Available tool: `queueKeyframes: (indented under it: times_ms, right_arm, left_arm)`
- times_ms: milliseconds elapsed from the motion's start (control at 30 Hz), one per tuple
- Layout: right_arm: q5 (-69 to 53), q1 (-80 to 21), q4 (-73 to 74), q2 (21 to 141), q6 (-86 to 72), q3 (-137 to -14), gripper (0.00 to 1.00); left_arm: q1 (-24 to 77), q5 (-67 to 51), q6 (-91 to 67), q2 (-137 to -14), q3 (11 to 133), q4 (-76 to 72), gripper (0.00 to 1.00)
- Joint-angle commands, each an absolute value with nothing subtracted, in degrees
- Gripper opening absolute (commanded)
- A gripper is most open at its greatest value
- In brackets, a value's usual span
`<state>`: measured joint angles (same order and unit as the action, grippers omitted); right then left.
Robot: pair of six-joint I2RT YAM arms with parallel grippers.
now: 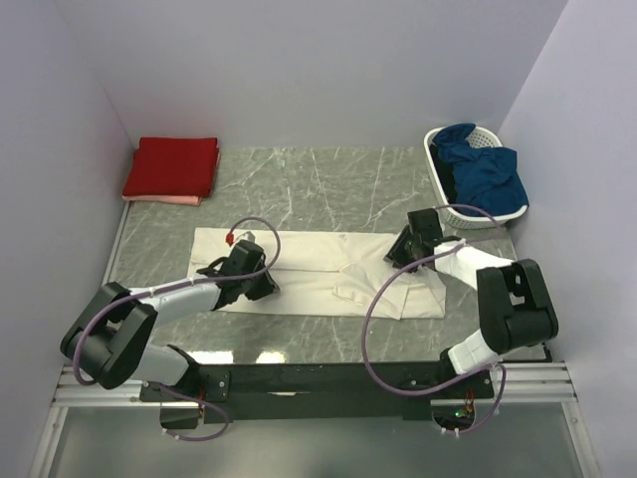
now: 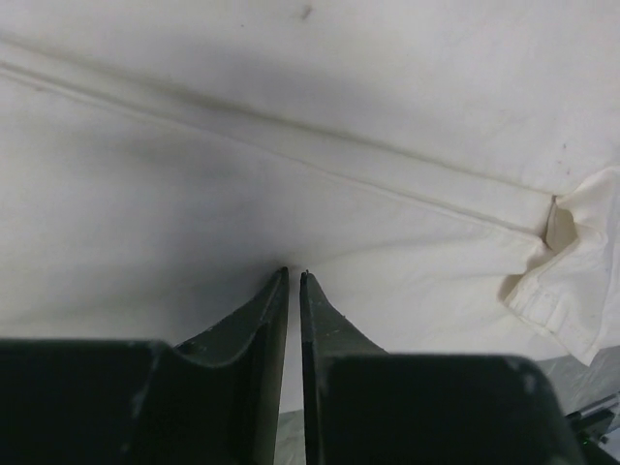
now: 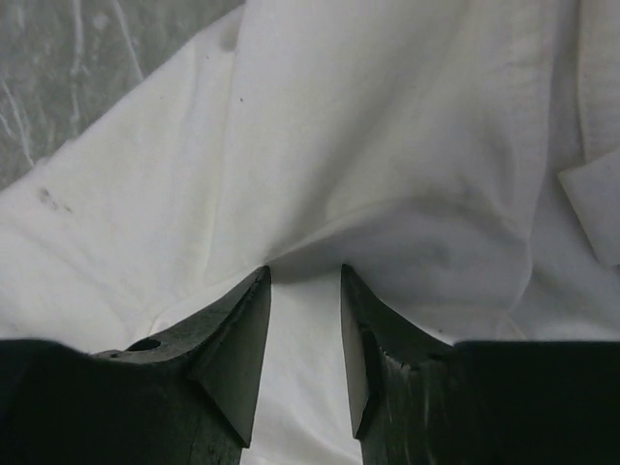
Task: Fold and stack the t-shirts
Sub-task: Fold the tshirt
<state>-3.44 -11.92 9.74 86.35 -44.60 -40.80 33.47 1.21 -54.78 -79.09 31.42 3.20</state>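
Cream cotton fills both wrist views. The cream t-shirt (image 1: 318, 271) lies spread flat across the middle of the table (image 1: 328, 189), and both claws are on it.

The left gripper (image 2: 294, 274) sits over the shirt's left part. Its jaws are pressed almost together on a thin pinch of the cloth, with only a sliver of white showing between them. The right gripper (image 3: 305, 271) is at the shirt's right end. Its jaws stand somewhat wider and are part open over the cloth, and creases run in towards the fingertips.

The shirt is soft, matte and lightly wrinkled. A long stitched seam (image 2: 291, 145) crosses the left wrist view on a slant. From above we see a long rectangle with a smaller folded flap lying on its near right part. The table top is grey, white-veined marble.

We count three t-shirts. Besides the cream one, a red t-shirt (image 1: 171, 165) is folded into a neat square in the far left corner, well apart from both claws. It rests on a pink t-shirt (image 1: 164, 200), of which only an edge shows.

One white slatted plastic basket (image 1: 444, 204) stands at the far right, near the right gripper. It is heaped with blue cloth (image 1: 483, 169). We cannot count the pieces in that heap.
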Motion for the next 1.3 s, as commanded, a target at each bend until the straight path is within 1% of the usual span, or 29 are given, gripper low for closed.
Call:
queueKeyframes:
  times_ms: [0,233,400,533,633,800,900,1000,1033,1067,1167,1233,1267]
  right_arm:
    - [-0.7,-13.8,7.3,91.0,-44.2,-45.2,0.42]
    - [-1.0,-16.0,11.4,103.3,-42.4,-55.8,0.42]
    - [-0.1,-16.7,18.7,109.8,-39.1,-67.3,0.42]
    - [-0.1,-16.8,24.7,115.8,-36.1,-77.7,0.42]
    - [-0.1,-17.0,29.4,120.9,-34.1,-87.5,0.42]
    - [-1.0,-17.1,33.3,127.7,-31.5,-96.7,0.42]
    - [-3.3,-17.3,34.8,131.3,-29.9,-102.9,0.43]
    - [-3.8,-17.8,37.3,132.6,-27.8,-109.5,0.45]
    - [-3.8,-17.8,38.0,132.3,-27.4,-110.7,0.47]
    - [-4.4,-17.8,38.3,131.6,-26.5,-112.3,0.5]
    - [-2.6,-17.2,39.8,126.2,-25.9,-113.7,0.59]
    - [-3.2,-15.9,39.6,119.8,-26.4,-112.8,0.62]
    - [-4.8,-13.6,38.9,117.4,-27.8,-110.5,0.63]
  left_arm:
    - [33.1,4.5,-59.8,-77.0,28.9,3.1,0.16]
    - [33.7,4.0,-65.6,-74.4,24.9,5.0,0.14]
    - [40.1,4.8,-69.9,-72.8,25.7,6.9,0.15]
    - [45.0,3.9,-72.9,-75.6,28.1,6.5,0.14]
    - [48.6,2.5,-73.3,-80.0,30.7,5.1,0.14]
    - [51.9,1.0,-72.9,-84.9,36.1,3.1,0.14]
    - [52.6,0.8,-71.4,-86.7,39.1,3.1,0.16]
    - [52.6,1.9,-67.8,-86.6,43.5,5.7,0.25]
    - [52.6,3.4,-65.2,-86.1,44.7,6.7,0.31]
    - [52.6,4.2,-63.6,-85.3,46.0,8.3,0.34]
    - [52.0,9.0,-57.3,-83.9,51.9,11.5,0.46]
    - [51.2,10.3,-52.0,-83.8,56.4,11.3,0.55]
    - [50.3,11.4,-50.4,-84.5,58.0,11.5,0.57]
